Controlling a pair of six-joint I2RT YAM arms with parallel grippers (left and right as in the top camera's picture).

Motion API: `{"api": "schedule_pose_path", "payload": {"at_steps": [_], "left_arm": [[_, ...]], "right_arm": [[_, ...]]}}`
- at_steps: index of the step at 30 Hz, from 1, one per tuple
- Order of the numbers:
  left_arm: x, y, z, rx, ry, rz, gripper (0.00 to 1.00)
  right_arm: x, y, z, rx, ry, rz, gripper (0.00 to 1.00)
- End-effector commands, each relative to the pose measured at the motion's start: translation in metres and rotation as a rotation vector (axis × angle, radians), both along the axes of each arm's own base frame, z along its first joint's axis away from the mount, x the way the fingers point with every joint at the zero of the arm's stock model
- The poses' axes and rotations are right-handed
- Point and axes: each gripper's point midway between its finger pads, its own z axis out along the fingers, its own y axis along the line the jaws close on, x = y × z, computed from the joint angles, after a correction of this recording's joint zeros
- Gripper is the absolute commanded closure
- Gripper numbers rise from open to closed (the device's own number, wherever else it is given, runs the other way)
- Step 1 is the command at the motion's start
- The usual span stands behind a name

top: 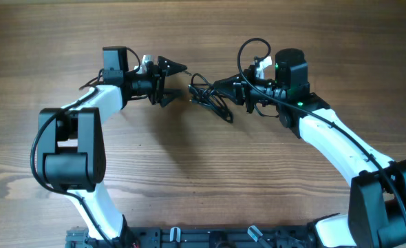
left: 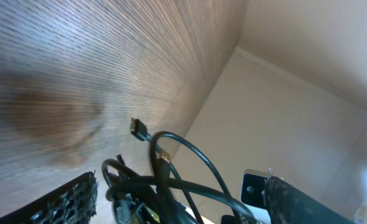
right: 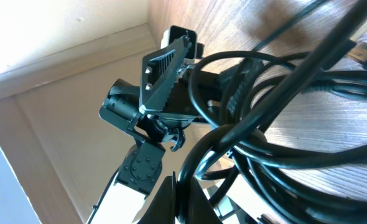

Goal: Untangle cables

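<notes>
A wood-grain tabletop (top: pixel 189 172) fills the overhead frame. The tangled black cables (top: pixel 213 103) are bunched at upper centre, between the two arms. The right fingers (top: pixel 225 85) are closed on the bundle's right side. The left fingers (top: pixel 173 67), just left of the bundle, are spread wide and grip nothing.
</notes>
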Motion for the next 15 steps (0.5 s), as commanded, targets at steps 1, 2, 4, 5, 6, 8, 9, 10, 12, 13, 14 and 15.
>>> {"api": "schedule_pose_path", "payload": {"at_steps": [1, 2, 4, 5, 6, 8, 9, 10, 12, 13, 14, 15], "left_arm": [[-0.004, -0.022, 0.001, -0.007, 0.084, 0.012, 0.09], [-0.007, -0.028, 0.001, -0.009, 0.103, 0.006, 0.06], [-0.017, -0.045, 0.004, -0.048, 0.18, -0.022, 0.01], [-0.019, -0.048, 0.004, -0.052, 0.193, -0.026, 0.01], [-0.019, -0.049, 0.004, -0.046, 0.192, -0.024, 0.03], [-0.019, -0.051, 0.002, -0.037, 0.19, -0.021, 0.28], [-0.02, -0.053, 0.002, -0.035, 0.19, -0.026, 0.48], [-0.021, -0.056, 0.002, -0.036, 0.193, -0.03, 0.54], [-0.022, -0.06, 0.003, -0.036, 0.186, -0.038, 0.48], [-0.023, -0.062, 0.003, -0.035, 0.182, -0.042, 0.36], [-0.024, -0.064, 0.003, -0.037, 0.19, -0.045, 0.32], [-0.026, -0.067, 0.003, -0.041, 0.2, -0.05, 0.32]], "right_arm": [[0.002, 0.004, 0.011, 0.025, -0.042, 0.03, 0.96], [0.002, 0.004, 0.011, 0.025, -0.042, 0.03, 0.96], [0.002, 0.004, 0.011, 0.025, -0.042, 0.03, 0.96], [0.002, 0.004, 0.011, 0.025, -0.043, 0.03, 0.96], [0.002, 0.004, 0.011, 0.024, -0.043, 0.03, 0.96], [0.002, 0.004, 0.011, 0.025, -0.043, 0.03, 0.96], [0.002, 0.004, 0.011, 0.023, -0.047, 0.032, 0.96], [0.002, 0.004, 0.011, 0.021, -0.054, 0.034, 0.96], [0.002, 0.004, 0.011, 0.02, -0.057, 0.037, 0.96], [0.002, 0.005, 0.012, 0.021, -0.057, 0.038, 0.96], [0.002, 0.005, 0.012, 0.021, -0.057, 0.038, 0.96], [0.002, 0.005, 0.012, 0.021, -0.057, 0.038, 0.96]]}}
